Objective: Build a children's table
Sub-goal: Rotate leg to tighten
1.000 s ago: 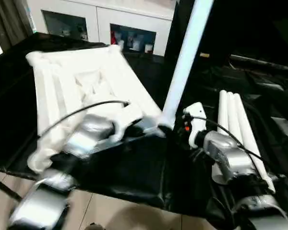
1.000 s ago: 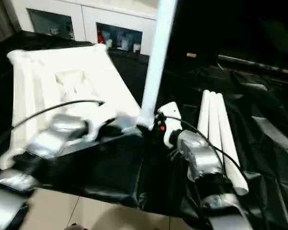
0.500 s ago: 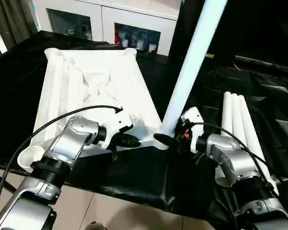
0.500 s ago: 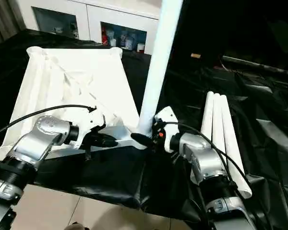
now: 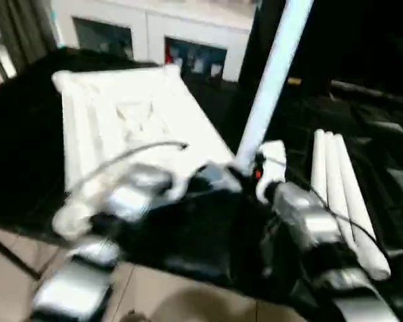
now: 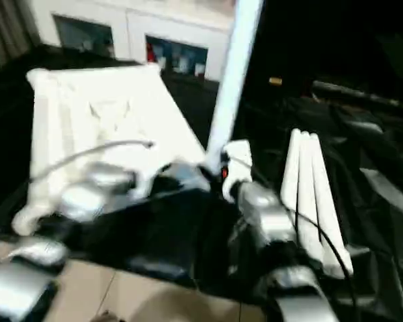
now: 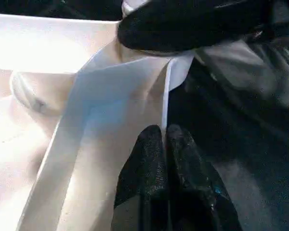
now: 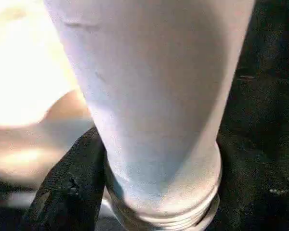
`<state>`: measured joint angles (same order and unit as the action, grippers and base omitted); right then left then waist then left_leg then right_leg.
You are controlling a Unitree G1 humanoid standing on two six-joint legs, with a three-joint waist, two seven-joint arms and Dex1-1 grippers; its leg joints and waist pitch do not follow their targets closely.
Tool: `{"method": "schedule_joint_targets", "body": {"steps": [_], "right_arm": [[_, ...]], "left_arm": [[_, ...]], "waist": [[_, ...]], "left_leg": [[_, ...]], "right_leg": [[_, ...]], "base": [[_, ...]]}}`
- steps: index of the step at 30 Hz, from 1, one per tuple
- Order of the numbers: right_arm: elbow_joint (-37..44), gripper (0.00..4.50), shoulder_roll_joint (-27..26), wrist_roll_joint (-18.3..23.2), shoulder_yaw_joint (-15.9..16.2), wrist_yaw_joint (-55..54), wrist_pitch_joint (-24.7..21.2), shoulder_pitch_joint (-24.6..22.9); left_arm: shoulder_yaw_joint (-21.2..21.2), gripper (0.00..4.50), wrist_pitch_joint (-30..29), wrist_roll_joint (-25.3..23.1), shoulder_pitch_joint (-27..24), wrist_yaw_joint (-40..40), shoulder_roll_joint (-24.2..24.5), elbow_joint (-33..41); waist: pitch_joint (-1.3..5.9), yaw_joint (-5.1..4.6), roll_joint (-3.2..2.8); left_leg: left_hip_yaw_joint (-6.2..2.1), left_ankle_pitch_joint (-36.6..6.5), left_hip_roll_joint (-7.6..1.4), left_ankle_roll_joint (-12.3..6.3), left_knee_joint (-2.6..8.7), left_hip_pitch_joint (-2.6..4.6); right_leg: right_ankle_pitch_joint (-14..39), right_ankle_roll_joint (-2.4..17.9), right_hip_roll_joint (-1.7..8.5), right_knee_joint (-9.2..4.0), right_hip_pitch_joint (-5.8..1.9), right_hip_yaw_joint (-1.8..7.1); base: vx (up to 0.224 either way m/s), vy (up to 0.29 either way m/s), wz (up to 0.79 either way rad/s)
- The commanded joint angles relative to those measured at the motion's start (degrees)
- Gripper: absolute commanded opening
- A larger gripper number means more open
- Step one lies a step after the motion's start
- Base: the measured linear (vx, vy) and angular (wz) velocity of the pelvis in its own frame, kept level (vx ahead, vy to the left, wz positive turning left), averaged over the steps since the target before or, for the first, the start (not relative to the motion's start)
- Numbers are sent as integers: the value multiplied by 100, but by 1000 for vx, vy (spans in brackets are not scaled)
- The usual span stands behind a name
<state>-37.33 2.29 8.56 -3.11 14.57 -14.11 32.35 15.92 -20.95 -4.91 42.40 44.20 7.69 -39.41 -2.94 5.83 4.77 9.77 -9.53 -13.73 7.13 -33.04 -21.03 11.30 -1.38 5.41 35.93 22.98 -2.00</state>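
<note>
Altogether 4 long white tapered plastic legs show: 1 upright leg (image 5: 272,80) rises from the near right corner of the white ribbed rectangular plastic table top (image 5: 121,124), and 3 spare legs (image 5: 346,201) lie side by side on the black-draped counter (image 5: 208,235), to the right of the top and apart from it. The top lies underside up on the counter.

1 white cabinet with glass doors (image 5: 154,47) stands behind the counter, with small blurred items on its shelves.

The left gripper (image 7: 164,144) has its 2 black fingers pressed together on the thin white edge of the top at that corner. The right gripper (image 5: 245,173) is at the foot of the upright leg; 1 black finger (image 8: 70,192) lies against the leg's threaded base, but whether it clamps the leg I cannot tell.

Compared with half a second ago, the left gripper has moved together with the top.
</note>
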Motion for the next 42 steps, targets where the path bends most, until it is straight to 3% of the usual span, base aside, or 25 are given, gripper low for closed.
{"method": "schedule_joint_targets", "body": {"steps": [1,4,5,9,10,13,17,25,30,32,42], "right_arm": [[-281,276,-276,-229,347,-141,-59,-61],[-257,276,-356,-317,458,-59,85,-18],[-218,331,-356,-362,511,67,227,-9],[-57,348,-121,-223,485,546,342,-39],[-10,374,-37,-195,516,726,342,-52],[245,374,373,-148,706,1488,337,-182],[511,374,784,-137,853,2239,395,-339],[727,374,1205,-2,835,3014,498,-471],[725,374,1229,26,878,3201,504,-528],[747,351,1236,40,884,3302,441,-551],[740,275,1158,61,828,3191,398,-591]], "left_arm": [[-187,0,90,-6,204,-756,-304,-266],[-148,0,221,-16,259,-717,-423,-363],[-110,0,346,-31,271,-654,-452,-404],[-59,0,459,10,167,-294,-258,-301],[-34,0,527,16,125,-171,-179,-258],[38,0,653,27,-61,253,131,-65],[77,0,769,151,-320,816,406,275],[233,0,618,589,-938,2007,982,1319],[196,0,606,542,-1002,1993,1005,1363],[164,0,587,523,-1019,1988,1021,1388],[106,0,462,529,-1076,1988,1088,1516]], "waist": [[379,-35,-47],[387,-23,-35],[394,-19,-24],[380,-21,-13],[374,-27,-22],[374,-64,-2],[370,-68,-1],[367,-60,-19],[354,-62,10],[355,-66,27],[372,-68,3]], "left_leg": [[106,-1191,122,235,382,53],[112,-923,139,129,365,22],[122,-815,149,50,350,17],[117,-936,139,-26,367,7],[118,-1072,132,-43,371,21],[102,-1077,122,-74,375,0],[122,-953,107,-185,362,5],[138,-924,70,-238,362,46],[141,-1054,84,-156,375,32],[139,-1028,85,-156,373,24],[145,-761,95,-216,353,25]], "right_leg": [[1052,838,123,-453,-218,119],[599,872,108,-417,-255,114],[442,902,102,-410,-267,113],[704,900,118,-435,-279,102],[881,874,115,-460,-265,101],[998,874,129,-466,-277,94],[717,1034,117,-440,-266,99],[550,1246,124,-392,-230,109],[909,1094,128,-431,-232,112],[945,1056,126,-432,-233,113],[519,1144,114,-383,-247,112]], "base": [[0,0,0],[0,0,0],[0,0,0],[0,0,0],[0,0,0],[0,0,0],[0,0,0],[0,0,0],[0,0,0],[0,0,0],[0,0,0]]}}
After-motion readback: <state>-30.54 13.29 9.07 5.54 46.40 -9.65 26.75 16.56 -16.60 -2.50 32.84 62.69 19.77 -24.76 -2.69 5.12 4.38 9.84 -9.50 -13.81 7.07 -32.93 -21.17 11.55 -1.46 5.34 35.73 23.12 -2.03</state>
